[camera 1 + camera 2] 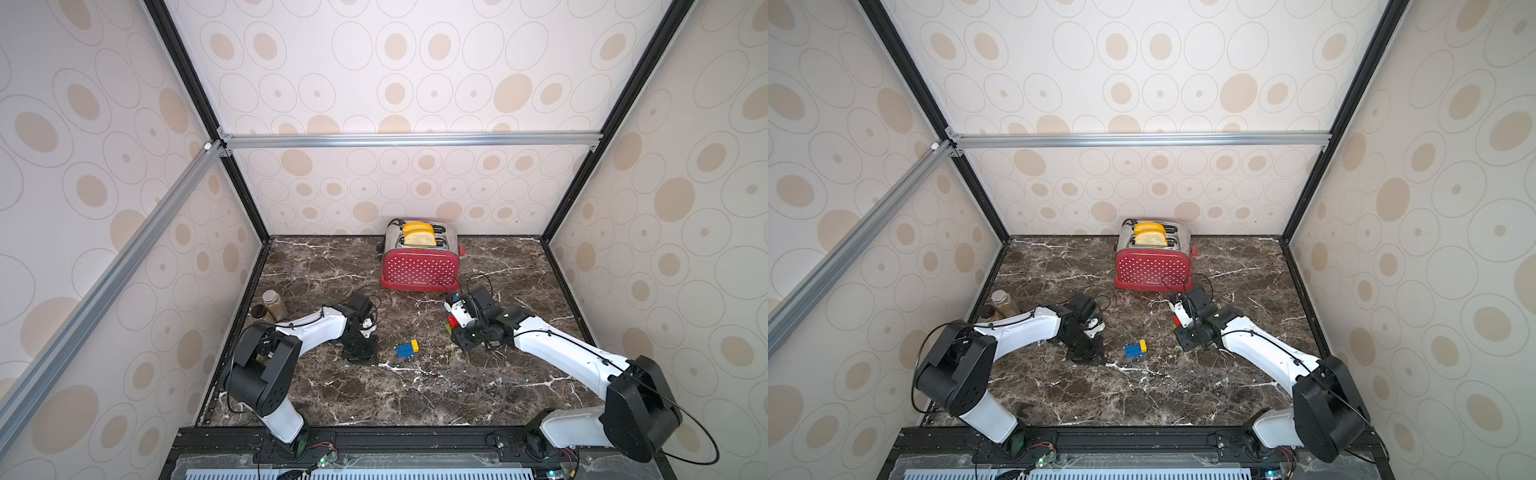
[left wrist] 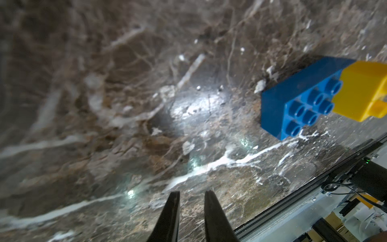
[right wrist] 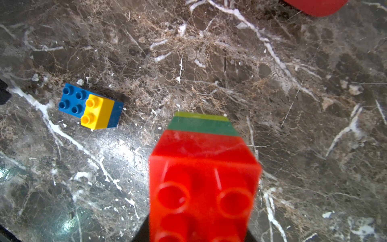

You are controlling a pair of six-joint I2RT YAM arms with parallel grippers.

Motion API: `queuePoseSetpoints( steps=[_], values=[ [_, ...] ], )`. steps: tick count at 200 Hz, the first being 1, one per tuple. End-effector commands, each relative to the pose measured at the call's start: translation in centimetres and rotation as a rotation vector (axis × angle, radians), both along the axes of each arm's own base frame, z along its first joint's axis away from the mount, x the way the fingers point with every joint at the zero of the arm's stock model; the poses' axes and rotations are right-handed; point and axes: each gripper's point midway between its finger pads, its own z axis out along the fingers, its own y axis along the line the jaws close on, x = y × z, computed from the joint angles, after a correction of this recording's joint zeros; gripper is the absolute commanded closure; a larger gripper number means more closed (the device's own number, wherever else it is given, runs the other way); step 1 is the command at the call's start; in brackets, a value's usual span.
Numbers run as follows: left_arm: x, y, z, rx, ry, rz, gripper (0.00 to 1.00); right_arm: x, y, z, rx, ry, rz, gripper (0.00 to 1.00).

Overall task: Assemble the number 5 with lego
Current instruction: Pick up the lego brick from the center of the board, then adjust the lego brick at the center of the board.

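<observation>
A blue brick (image 1: pixel 402 351) lies on the marble table (image 1: pixel 415 395) with a small yellow brick (image 1: pixel 414 345) pressed onto one end; both top views show the pair (image 1: pixel 1136 349). My left gripper (image 1: pixel 359 352) points down at the table just left of it, slightly open, with nothing between its fingertips (image 2: pixel 176 194). The left wrist view has the blue brick (image 2: pixel 297 100) and the yellow one (image 2: pixel 362 90) off to the side. My right gripper (image 1: pixel 455 328) is shut on a stack of red (image 3: pixel 203 178), dark-green (image 3: pixel 202 126) and lime-green (image 3: pixel 201 116) bricks, held above the table right of the blue brick (image 3: pixel 71 100).
A red polka-dot toaster (image 1: pixel 419 266) with two bread slices stands at the back centre, close behind the right gripper. Two standing jars sit at the left edge by the wall. Patterned walls close in three sides.
</observation>
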Motion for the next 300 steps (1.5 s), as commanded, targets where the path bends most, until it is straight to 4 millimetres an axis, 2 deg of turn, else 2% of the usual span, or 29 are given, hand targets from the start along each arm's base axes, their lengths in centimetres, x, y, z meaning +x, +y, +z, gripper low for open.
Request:
queuePoseSetpoints(
  steps=[1,61,94,152,194,243,280,300],
  values=[
    [1.6,-1.5,0.4,-0.004,-0.055,-0.005,0.77,-0.7,-0.2,0.1,0.009,-0.001,0.017,0.77],
    [4.0,-4.3,-0.4,-0.013,-0.121,-0.001,0.81,-1.6,-0.8,0.0,0.028,-0.007,0.008,0.77],
    [4.9,-5.2,-0.8,-0.01,-0.133,0.007,0.81,-2.0,-0.9,0.0,0.038,-0.012,0.027,0.77],
    [6.7,-7.0,-0.7,-0.026,-0.158,0.016,0.8,-2.3,-0.1,0.2,0.071,-0.02,0.086,0.77],
    [7.6,-8.5,0.1,-0.054,-0.181,0.001,0.8,-2.8,1.2,0.2,0.122,-0.011,0.16,0.77],
    [7.2,-6.0,2.1,0.003,-0.231,0.008,0.75,-3.4,3.3,1.4,0.188,0.0,0.292,0.77],
    [7.3,-2.0,4.5,0.009,-0.28,0.092,0.72,-4.0,4.8,1.8,0.218,0.018,0.377,0.77],
    [6.7,0.2,5.4,0.042,-0.301,0.096,0.71,-4.0,5.3,1.7,0.2,0.019,0.414,0.77]
  ],
)
